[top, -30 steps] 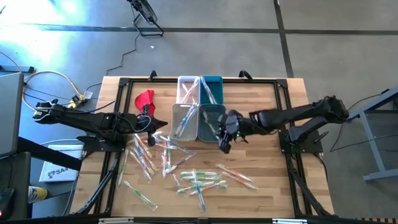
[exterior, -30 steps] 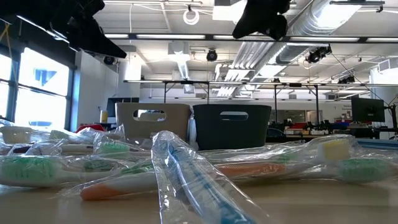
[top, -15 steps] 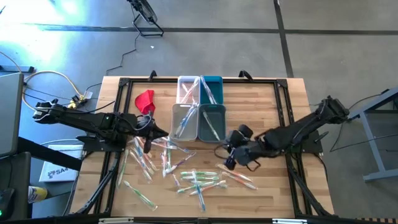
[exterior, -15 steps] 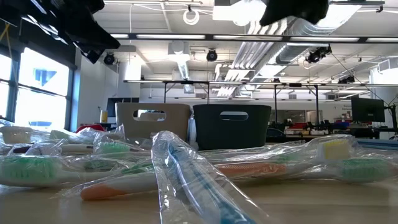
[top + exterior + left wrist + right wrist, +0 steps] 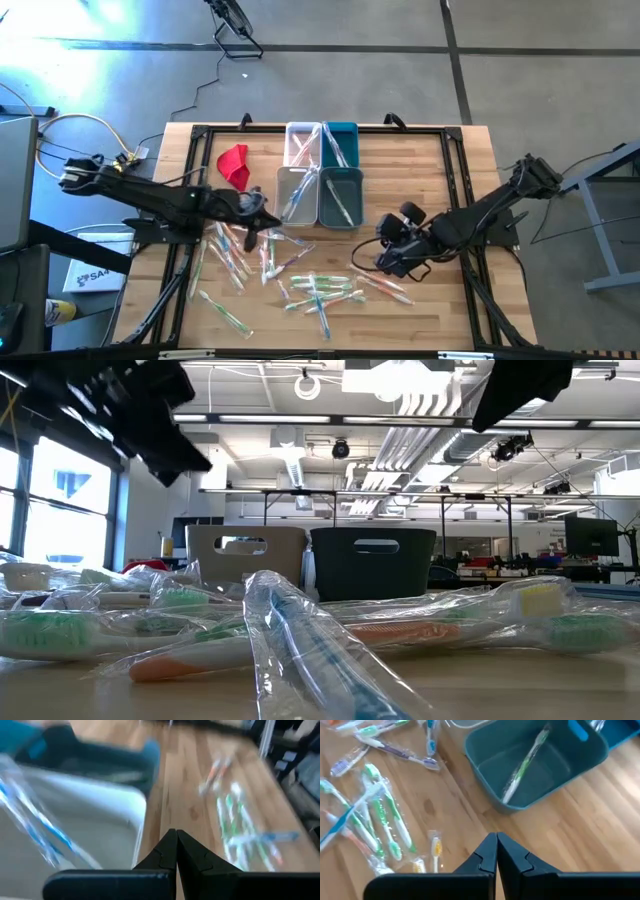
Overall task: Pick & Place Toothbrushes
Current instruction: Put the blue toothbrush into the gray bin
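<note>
Many wrapped toothbrushes [image 5: 300, 285] lie loose on the wooden table, mostly toward its near side; they fill the foreground of the low view [image 5: 300, 630]. A green one [image 5: 525, 762] lies in the dark teal bin [image 5: 540, 790], and a blue one [image 5: 42, 827] lies in the white bin [image 5: 90, 810]. My left gripper [image 5: 265, 215] hangs shut and holding nothing just left of the white bin [image 5: 297, 195]. My right gripper [image 5: 383, 262] hangs shut and holding nothing over the table, on the near right of the dark teal bin [image 5: 340, 197], above some loose toothbrushes [image 5: 375, 820].
Two more bins, white [image 5: 303, 145] and teal [image 5: 340, 143], stand behind the first two toward the far edge. A red cloth [image 5: 233, 162] lies at the far left. A black frame [image 5: 455, 180] runs round the table. Bare wood shows at the right.
My right gripper has gone from over the dark teal bin toward the table's near edge and a little to the right, tipping further down. My left gripper has moved toward the table's near edge and sunk a little. Both have stayed shut.
</note>
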Available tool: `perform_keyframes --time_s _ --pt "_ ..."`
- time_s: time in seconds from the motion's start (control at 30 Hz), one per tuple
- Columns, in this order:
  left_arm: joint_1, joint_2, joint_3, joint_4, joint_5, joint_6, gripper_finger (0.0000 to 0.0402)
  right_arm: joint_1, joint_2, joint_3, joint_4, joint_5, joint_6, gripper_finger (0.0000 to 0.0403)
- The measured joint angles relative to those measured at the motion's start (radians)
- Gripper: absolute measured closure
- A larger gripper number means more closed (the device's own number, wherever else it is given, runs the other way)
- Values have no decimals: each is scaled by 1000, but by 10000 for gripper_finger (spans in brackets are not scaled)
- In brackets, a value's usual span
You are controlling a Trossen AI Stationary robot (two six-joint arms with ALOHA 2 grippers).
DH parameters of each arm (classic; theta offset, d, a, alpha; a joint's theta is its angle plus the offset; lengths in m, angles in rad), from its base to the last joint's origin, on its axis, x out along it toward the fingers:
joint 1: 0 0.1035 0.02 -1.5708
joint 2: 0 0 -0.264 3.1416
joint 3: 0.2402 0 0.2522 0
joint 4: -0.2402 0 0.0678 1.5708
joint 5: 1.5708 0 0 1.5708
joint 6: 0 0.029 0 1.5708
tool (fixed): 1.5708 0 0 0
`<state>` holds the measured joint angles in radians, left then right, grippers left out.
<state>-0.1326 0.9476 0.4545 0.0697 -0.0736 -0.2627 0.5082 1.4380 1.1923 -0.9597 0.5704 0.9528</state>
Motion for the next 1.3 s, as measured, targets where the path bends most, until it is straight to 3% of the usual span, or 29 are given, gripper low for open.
perform_keyframes --time_s 0.2,0.37,0.6,0.77,0.97,1.07,1.3 --pt "0 180 0 114 83 -24 402 -45 -38 -106 125 -41 -78 401" --pt "0 258 6 209 172 -14 402 -105 -110 -320 495 -152 -240 401" --pt "-17 261 10 266 202 16 402 -182 -257 -661 1072 -254 -442 401" --pt "-80 274 124 101 146 115 402 -209 -336 -899 1548 -314 -547 401" --pt "-130 323 295 -103 116 316 402 -209 -343 -1120 2009 -319 -591 401" --pt "-145 366 360 -162 115 392 402 -209 -343 -1185 2137 -312 -591 401" --pt "-145 521 517 -269 143 473 402 -209 -336 -1184 2154 -308 -591 401"
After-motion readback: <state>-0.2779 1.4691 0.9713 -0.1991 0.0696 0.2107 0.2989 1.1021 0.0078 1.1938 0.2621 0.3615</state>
